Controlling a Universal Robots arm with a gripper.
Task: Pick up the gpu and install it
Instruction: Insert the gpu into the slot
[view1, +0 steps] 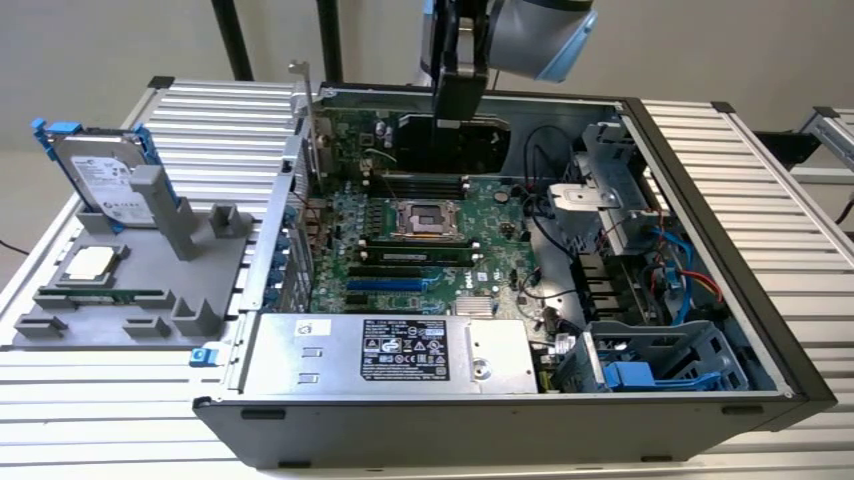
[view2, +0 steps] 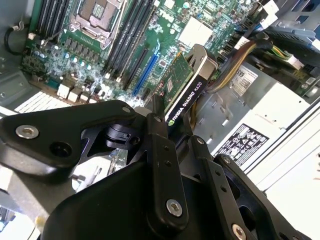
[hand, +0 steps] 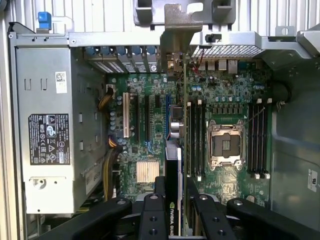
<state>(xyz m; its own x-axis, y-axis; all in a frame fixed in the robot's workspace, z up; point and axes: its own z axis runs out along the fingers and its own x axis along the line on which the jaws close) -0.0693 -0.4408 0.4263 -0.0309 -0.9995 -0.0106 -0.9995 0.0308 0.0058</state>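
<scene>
Gripping gpu (view2: 186, 87) by its upper edge, end effector (view2: 170, 122) closed on it; judged light, stiff, fragile; edge hold suits.

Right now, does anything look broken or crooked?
Nothing stands out. The gripper holds the gpu on edge over the motherboard, lined up with the slots; nothing looks bent, spilled or broken.

Arm (view1: 537, 35) reaching straight down, pincer (hand: 175, 202) pointing downward — clamped on the gpu (hand: 173, 162)
</scene>
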